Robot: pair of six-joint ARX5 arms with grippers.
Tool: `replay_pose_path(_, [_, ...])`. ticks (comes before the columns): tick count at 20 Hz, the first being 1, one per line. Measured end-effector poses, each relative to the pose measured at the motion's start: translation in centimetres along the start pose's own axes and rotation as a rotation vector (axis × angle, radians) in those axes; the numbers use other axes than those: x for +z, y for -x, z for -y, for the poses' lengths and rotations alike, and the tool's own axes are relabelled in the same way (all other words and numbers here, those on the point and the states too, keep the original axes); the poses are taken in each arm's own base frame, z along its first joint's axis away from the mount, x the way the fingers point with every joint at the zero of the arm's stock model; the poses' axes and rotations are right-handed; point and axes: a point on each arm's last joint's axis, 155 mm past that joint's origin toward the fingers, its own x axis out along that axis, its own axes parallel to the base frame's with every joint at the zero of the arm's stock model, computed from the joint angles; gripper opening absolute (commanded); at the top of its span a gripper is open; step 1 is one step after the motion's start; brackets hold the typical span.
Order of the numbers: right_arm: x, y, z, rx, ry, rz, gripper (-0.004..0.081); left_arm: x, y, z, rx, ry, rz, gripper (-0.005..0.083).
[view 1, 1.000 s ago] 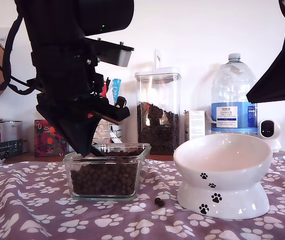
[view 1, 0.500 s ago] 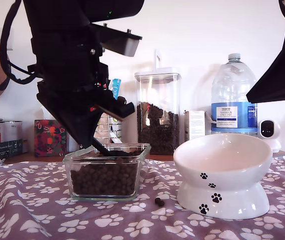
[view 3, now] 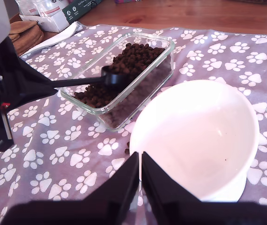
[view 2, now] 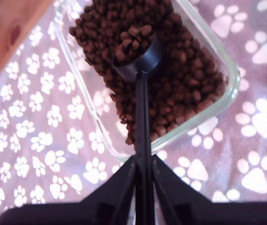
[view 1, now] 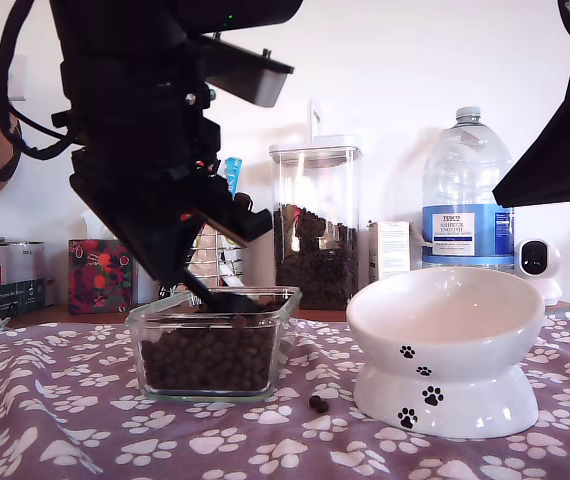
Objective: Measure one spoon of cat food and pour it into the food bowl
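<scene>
Gripping spoon [view 2: 140, 89] handle w/ my first gripper [view 2: 143, 176] | cup full of cat food [view 2: 132, 41], over glass dish [view 2: 227, 65] | my second gripper [view 3: 140, 176] jaws closed, empty, above food bowl [view 3: 203, 136]

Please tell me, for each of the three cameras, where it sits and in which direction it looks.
Exterior view: low at table height, facing sideways across the cloth; the glass dish, the food bowl, my first arm above the dish.
First wrist view: on my first gripper, looking down along the spoon, loaded with cat food.
Second wrist view: on my second gripper, looking down over the bowl; my first arm shows too.
All three views share the dish.
</scene>
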Motion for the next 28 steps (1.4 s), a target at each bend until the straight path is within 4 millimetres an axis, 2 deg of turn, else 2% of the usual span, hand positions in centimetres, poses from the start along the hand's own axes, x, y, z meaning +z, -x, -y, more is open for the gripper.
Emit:
replay_pose_path(5, [0.0,0.0,0.0,0.0,0.0,0.0,0.0005,0.3,0.7,0.9,-0.002,-0.005,0.05,-0.0021])
replay_pose_path(8, [0.0,0.0,0.0,0.0,0.0,0.0,0.0005,0.3,1.3,0.5,-0.009,0.018,0.081,-0.0021])
replay_pose_path(13, [0.0,0.0,0.0,-0.002,0.0,0.0,0.0005,3.1,4.1,-0.9,-0.053,0.142,0.236,-0.0021])
replay_pose_path(15, [0.0,0.0,0.0,-0.001,0.0,0.0,0.0005,2.6,4.3,-1.1,-0.059,0.157,0.257,-0.0021])
replay_pose_path(19, [0.0,0.0,0.0,-0.002,0.0,0.0,0.0005,0.1,3.0,-0.8,-0.054,0.11,0.245,-0.0021])
replay_pose_path(21, [0.0,0.0,0.0,-0.001,0.0,0.0,0.0005,-0.5,3.0,-0.3,-0.082,0.08,0.278,-0.0021])
replay_pose_path(24, [-0.1,0.0,-0.1,0.003,0.0,-0.002,0.0005,-0.2,4.0,-0.3,-0.119,0.057,0.361,-0.0021])
replay_pose_path(28, [-0.5,0.1,-1.4,0.079,-0.003,-0.025,0.0,0.0,5.0,0.5,-0.207,-0.041,0.435,-0.0021])
